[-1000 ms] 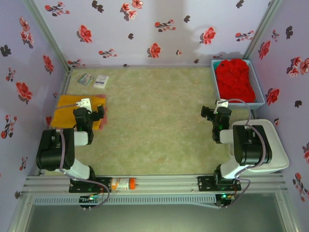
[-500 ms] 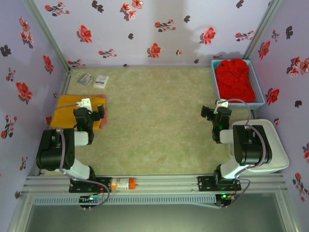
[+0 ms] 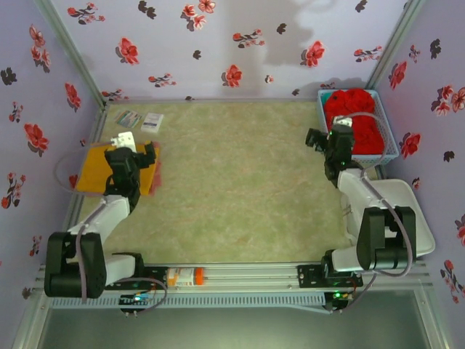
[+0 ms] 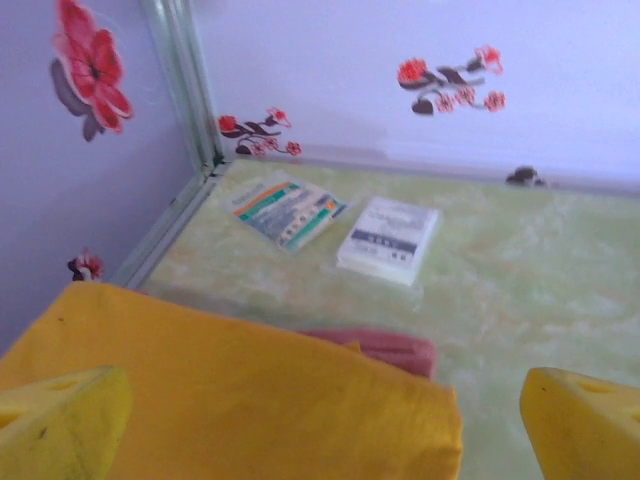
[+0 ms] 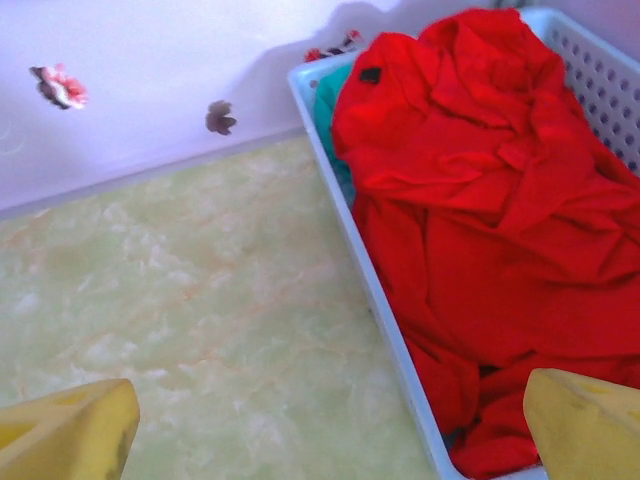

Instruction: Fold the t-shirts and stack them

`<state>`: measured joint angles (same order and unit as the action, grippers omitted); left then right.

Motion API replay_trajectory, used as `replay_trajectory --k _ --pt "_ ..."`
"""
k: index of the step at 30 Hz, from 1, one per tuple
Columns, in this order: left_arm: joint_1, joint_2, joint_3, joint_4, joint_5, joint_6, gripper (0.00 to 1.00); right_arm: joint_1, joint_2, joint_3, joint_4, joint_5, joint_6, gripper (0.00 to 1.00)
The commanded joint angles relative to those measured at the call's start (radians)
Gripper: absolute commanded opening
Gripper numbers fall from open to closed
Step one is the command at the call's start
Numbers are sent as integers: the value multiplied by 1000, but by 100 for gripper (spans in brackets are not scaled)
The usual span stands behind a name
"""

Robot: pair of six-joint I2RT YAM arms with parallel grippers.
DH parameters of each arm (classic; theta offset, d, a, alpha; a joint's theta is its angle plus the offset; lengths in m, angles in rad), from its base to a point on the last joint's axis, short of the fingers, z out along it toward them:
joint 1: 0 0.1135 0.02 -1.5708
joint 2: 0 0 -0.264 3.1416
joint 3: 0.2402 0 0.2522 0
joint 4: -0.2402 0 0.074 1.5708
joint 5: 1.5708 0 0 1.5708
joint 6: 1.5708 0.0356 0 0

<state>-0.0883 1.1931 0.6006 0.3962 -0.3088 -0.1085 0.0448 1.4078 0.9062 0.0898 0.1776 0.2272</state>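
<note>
Crumpled bright red cloth t-shirts point(image 5: 480, 200) are heaped in the blue plastic mesh basket point(image 5: 365, 265) at the far right corner, w/ a teal cloth t-shirt point(image 5: 328, 100) wedged against the basket's far inner wall. A folded orange-yellow cloth t-shirt point(image 4: 250, 400) is laid at the left edge of the pale green marbled table point(image 3: 232, 182), on top of a folded red layer point(image 4: 385, 348) of which just an edge is seen.

The right gripper point(image 3: 331, 138) is held just beside the basket's left rim, jaws spread wide, nothing between them. The left gripper point(image 3: 131, 156) is held over the orange-yellow shirt, also wide & empty; no cloth is touched.

Risks, as judged:
- The heap is tangled, so 2 shirts may be dragged out together if the pinch is taken too deep.
- A finger may be caught in the mesh or rim, & the light basket tipped or pulled along.
- A shirt lifted by a sleeve only may be left hanging over the rim.
- On the left, the stack may be rucked or shoved if the open fingers are lowered into it.
- The small printed packets point(image 4: 390, 238) at the far left could be swept aside by spread cloth.
</note>
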Motion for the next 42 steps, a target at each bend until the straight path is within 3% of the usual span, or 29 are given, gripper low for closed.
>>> replay_trajectory --k 1,4,10,14,21,35,42 --pt "-13 -48 102 -294 -59 -122 100 0 69 187 -354 31 160 99" --pt "-37 -63 165 -416 -47 -199 100 -5 151 354 -513 -14 233 99" --pt "-81 -76 219 -616 124 -293 100 -39 297 597 -685 -120 318 99" --pt "-132 -111 197 -686 207 -327 100 -45 369 678 -737 -67 316 99" --pt "-247 -149 183 -780 247 -337 100 -88 489 760 -773 11 337 98" --pt "-409 -202 124 -821 286 -420 95 -194 724 863 -663 -62 531 89" --pt "-445 -219 95 -816 287 -434 95 -220 854 989 -709 -115 604 83"
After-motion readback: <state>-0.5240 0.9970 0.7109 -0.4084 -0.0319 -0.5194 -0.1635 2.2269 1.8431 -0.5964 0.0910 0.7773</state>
